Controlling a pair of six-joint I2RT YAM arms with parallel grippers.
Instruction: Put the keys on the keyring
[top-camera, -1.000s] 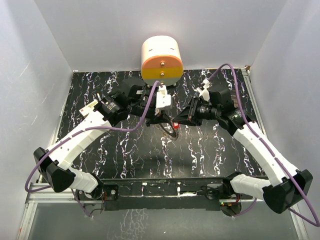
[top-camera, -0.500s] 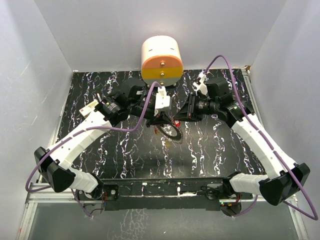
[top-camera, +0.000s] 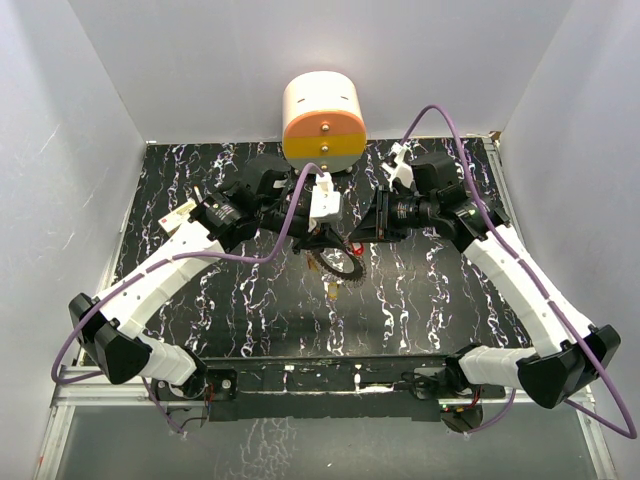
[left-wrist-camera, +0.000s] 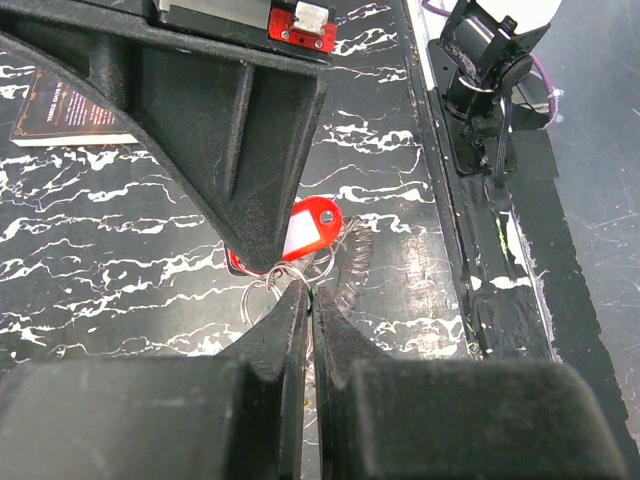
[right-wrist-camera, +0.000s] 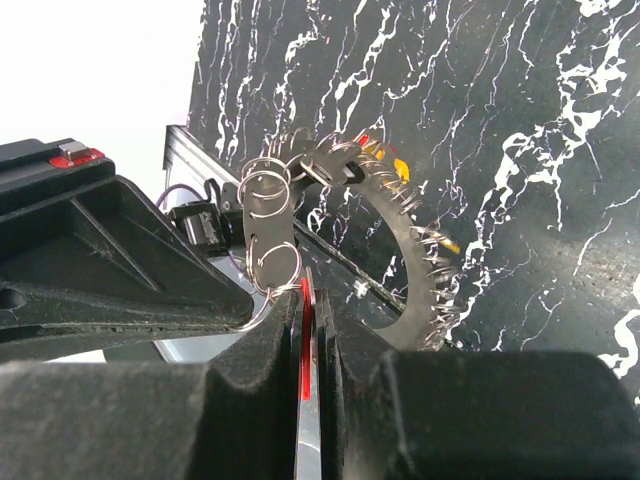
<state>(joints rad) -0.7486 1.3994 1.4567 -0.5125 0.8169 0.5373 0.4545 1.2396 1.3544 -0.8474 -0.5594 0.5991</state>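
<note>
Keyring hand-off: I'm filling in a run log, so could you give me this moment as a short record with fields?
keyring: spiky-rimmed ring, tilted, between the two grippers
red key: pinched edge-on in the right gripper, next to the wire rings
right gripper: shut on the red key
left gripper: shut, fingertips at the wire rings; unclear whether it grips one
drawer unit: far edge of the table, behind both arms

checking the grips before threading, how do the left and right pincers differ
Left pincer is shut beside thin wire loops; right pincer is shut on a flat red key. Left pincer reaches from the left, right pincer from the right. Both meet at the keyring.
</note>
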